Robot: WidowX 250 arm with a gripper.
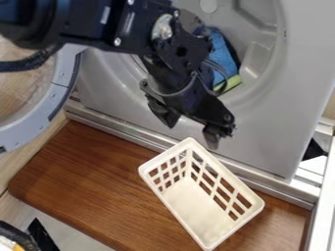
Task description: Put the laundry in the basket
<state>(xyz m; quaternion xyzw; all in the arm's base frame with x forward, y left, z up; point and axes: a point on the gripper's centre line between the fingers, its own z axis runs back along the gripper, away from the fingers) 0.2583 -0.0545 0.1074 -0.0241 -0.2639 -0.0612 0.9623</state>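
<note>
Laundry lies inside the round drum opening, at 1 o'clock from the middle of the camera view: a crumpled blue cloth (223,58), partly behind my wrist, with a yellow-green cloth (230,84) at its 5 o'clock end. I hang near the middle of the view, my arm (88,22) coming in from 10 to 11 o'clock. My gripper (191,131) points down toward 5 o'clock, its two fingers spread well apart with grey machine front (262,139) showing between them, and I have hold of nothing.

Toward 5 o'clock sits the white basket (170,206), its mouth up and its slotted sides and solid floor in sight. It is set aslant, one narrow end toward 10 to 11 o'clock, just below my fingertips in the view, and the other toward 4 to 5 o'clock. I can't tell how high above its rim I am. The basket rests on a brown wooden board (85,174), which spreads from 8 round to 4 o'clock. A metal rail (121,133) runs between board and machine, and the round door (33,128) stands swung open at 9 o'clock.
</note>
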